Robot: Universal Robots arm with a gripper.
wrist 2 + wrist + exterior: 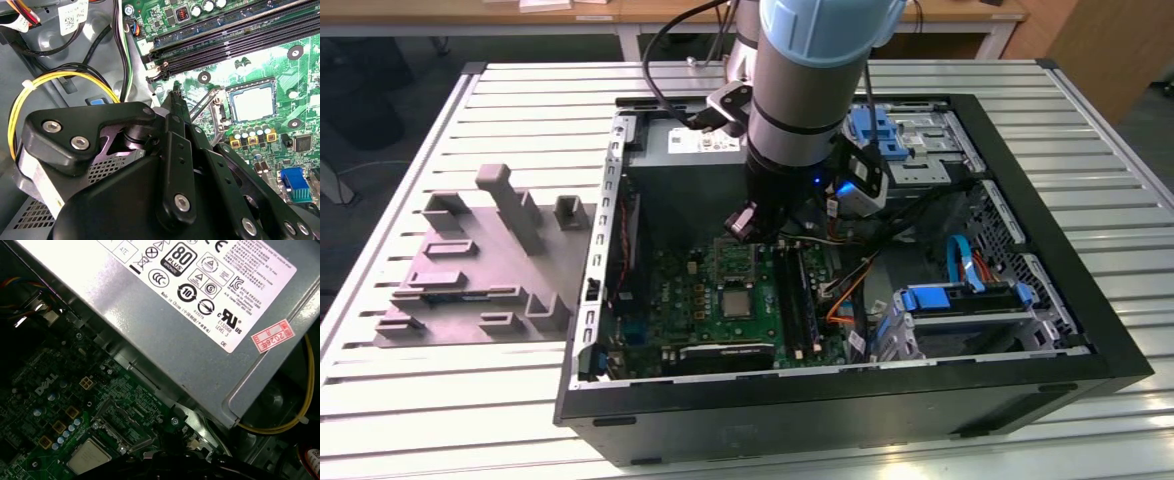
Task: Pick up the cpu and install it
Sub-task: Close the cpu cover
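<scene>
Cpu [253, 103] seated in motherboard [707, 300] socket, memory slots [235, 30] beside, end effector [744, 226] above, jaws shut.

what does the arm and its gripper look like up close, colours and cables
In the exterior view the arm is a thick silver-grey tube with a pale blue cap and black bands; black cables loop beside it. In the second wrist view the gripper is matte black linkage plates joined by silver bolts.
</scene>
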